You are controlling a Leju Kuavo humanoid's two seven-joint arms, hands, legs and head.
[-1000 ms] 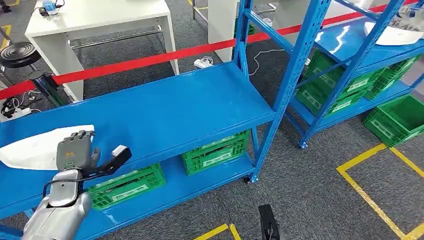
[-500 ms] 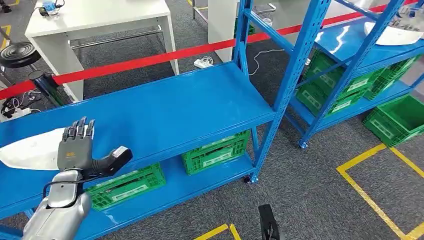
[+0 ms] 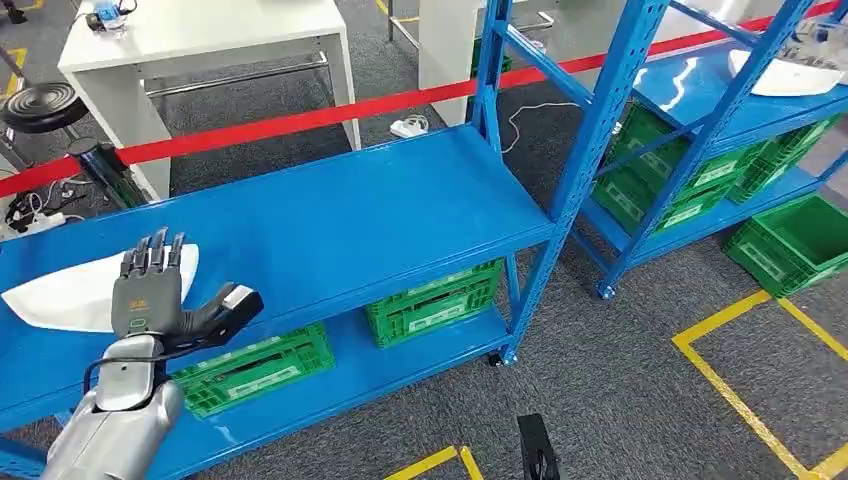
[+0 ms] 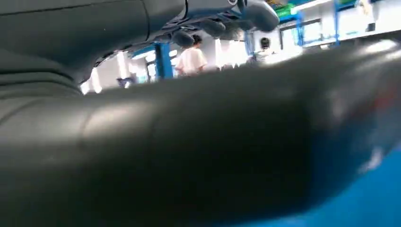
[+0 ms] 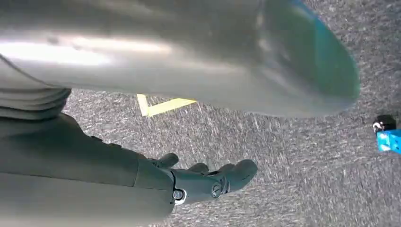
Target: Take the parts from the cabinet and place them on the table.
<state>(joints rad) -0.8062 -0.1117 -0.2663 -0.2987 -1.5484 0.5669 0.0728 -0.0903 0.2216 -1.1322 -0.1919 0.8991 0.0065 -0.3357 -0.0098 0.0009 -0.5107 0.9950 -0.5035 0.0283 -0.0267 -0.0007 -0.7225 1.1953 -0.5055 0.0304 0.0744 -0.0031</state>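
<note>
Left hand: my grey many-fingered left hand spread wide, holding nothing, poised over the part for reaching.
Part: flat white moulded part lies at the blue metal shelf's left end.

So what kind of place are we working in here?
Probably a warehouse or factory test floor: blue racks with green crates below, yellow floor tape, and a red barrier tape.

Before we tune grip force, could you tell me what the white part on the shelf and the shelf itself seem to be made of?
White part: probably moulded plastic, smooth and matte, with a thin curved edge; the look leaves it open.
Blue shelf: likely painted sheet metal, glossy with soft reflections, on perforated steel-looking uprights.
</note>
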